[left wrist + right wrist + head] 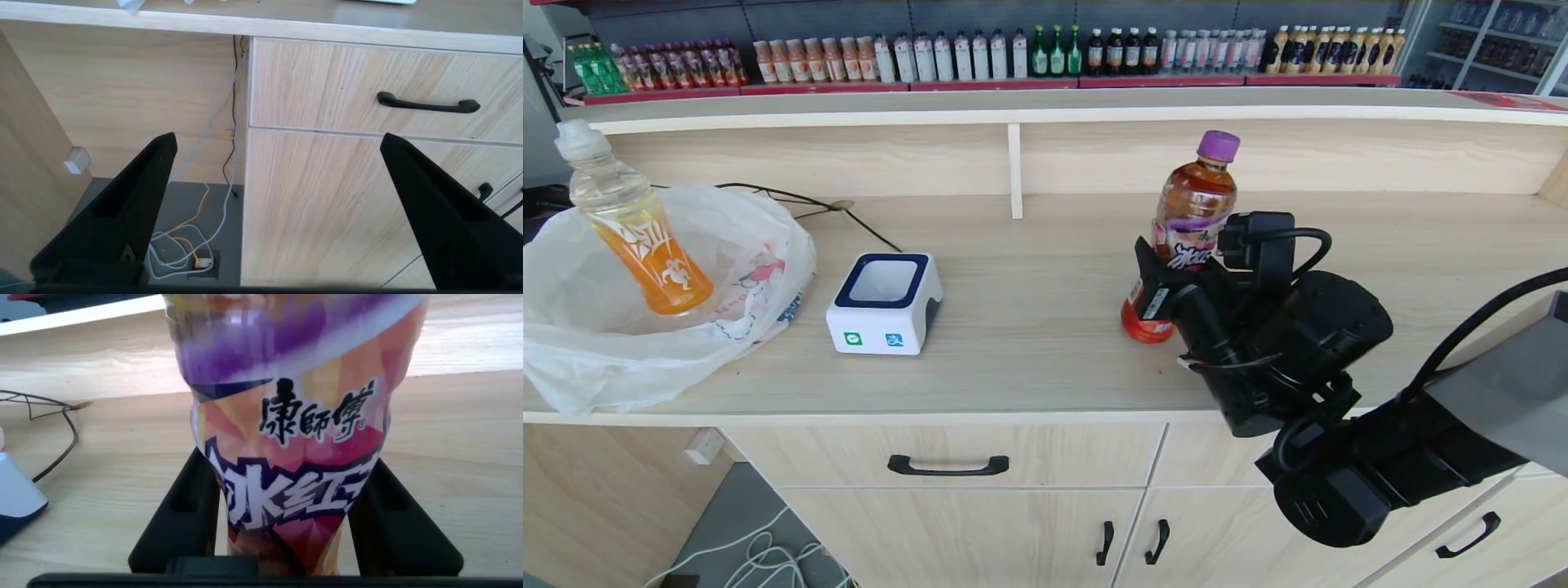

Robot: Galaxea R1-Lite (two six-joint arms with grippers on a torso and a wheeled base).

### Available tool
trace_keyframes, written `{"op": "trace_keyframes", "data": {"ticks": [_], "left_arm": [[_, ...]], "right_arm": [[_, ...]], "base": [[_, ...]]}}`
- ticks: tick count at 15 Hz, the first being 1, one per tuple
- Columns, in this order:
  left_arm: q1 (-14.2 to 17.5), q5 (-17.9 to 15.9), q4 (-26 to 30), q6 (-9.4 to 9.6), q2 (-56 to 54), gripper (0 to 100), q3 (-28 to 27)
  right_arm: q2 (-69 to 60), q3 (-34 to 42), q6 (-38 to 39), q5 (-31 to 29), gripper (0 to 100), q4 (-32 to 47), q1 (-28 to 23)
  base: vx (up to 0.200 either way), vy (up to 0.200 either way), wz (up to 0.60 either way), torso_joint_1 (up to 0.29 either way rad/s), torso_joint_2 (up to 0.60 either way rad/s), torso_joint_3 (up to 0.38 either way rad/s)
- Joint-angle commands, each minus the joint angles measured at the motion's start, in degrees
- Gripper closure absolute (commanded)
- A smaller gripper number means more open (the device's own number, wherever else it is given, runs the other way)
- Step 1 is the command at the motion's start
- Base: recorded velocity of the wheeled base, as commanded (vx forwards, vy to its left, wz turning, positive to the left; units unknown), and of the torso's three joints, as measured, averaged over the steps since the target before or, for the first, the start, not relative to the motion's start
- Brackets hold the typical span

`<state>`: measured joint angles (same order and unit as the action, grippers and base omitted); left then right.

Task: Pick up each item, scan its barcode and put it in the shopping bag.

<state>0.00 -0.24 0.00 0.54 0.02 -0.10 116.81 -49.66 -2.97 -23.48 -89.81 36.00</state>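
Note:
A tea bottle (pixel 1196 196) with a purple cap and a red-and-purple label (pixel 302 416) stands slightly tilted on the right of the wooden counter (pixel 1029 278). My right gripper (pixel 1176 273) is shut on its lower half, with one black finger on each side of the label (pixel 286 531). At the counter's left end, the white shopping bag (pixel 760 269) lies open, and an orange drink bottle (pixel 637 229) leans inside it. The white-and-blue barcode scanner (pixel 882 302) sits between the bag and the tea bottle. My left gripper (pixel 278 220) hangs open higher than the counter top, facing the cabinet front.
A black cable (pixel 792 196) runs along the counter behind the bag and scanner. A raised wooden back wall (pixel 1176 155) with a thin divider (pixel 1014 171) closes off the far side. Drawers with black handles (pixel 427 104) sit under the counter. Loose cables (pixel 192 249) lie on the floor.

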Motion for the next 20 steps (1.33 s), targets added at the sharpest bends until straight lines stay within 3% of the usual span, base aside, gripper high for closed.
{"op": "trace_keyframes", "data": {"ticks": [1,10,20], "left_arm": [[0.00,-0.02,0.00,-0.01,-0.02,0,0.01],[0.00,-0.02,0.00,-0.10,-0.02,0,0.01],[0.00,-0.02,0.00,-0.01,-0.02,0,0.01]], "right_arm": [[-0.27,-0.08,-0.01,0.01,100,-0.19,0.04],[-5.19,2.56,0.07,0.01,100,-0.19,0.30],[-18.37,17.06,1.13,0.01,100,-0.19,3.38]], "base": [[0.000,0.000,0.00,0.000,0.00,0.000],[0.000,0.000,0.00,0.000,0.00,0.000],[0.000,0.000,0.00,0.000,0.00,0.000]]}}
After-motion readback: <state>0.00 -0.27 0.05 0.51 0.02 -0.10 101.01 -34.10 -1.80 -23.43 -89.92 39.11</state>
